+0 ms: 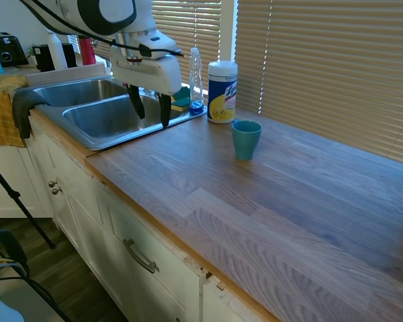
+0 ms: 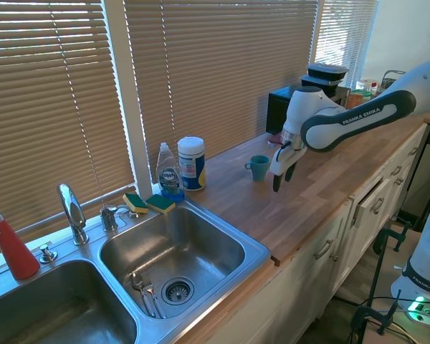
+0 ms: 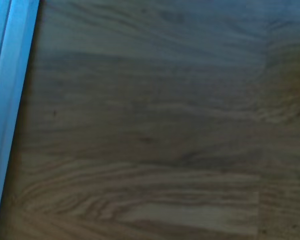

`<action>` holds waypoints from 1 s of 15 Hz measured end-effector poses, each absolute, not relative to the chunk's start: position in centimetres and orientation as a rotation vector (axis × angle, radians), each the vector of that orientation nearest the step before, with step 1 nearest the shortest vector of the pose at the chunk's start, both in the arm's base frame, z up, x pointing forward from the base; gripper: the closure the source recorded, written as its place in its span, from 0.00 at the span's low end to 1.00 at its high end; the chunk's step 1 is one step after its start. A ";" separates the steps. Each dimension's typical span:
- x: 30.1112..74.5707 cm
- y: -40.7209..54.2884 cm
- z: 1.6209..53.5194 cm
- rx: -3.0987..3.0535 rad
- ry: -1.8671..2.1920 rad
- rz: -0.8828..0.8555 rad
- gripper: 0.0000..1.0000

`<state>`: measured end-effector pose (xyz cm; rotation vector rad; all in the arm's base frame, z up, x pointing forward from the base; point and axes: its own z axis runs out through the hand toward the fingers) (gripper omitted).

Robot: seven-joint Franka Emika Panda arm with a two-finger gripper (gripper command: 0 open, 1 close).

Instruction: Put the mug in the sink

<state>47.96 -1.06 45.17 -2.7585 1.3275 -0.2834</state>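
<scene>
Gripper (image 1: 150, 111): we are seeing its fingers parted, holding nothing
Mug (image 1: 246, 139): standing upright on the countertop (image 1: 269, 194), at the wipes canister's (image 1: 222, 91) 5 o'clock; sink (image 2: 173, 247) well apart
Handling: we are judging it light, rigid, smooth; pinching across the rim looks best

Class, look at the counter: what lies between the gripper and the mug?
Nothing: in the first exterior view only bare wooden countertop separates the open gripper from the mug; the second exterior view agrees.
</scene>
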 end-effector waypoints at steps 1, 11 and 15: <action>49.3 -1.4 45.7 -2.748 1.340 -0.299 0.00; 61.6 -8.0 46.3 -2.570 1.705 -0.415 0.00; 64.1 -11.0 43.6 -2.517 1.854 -0.368 0.00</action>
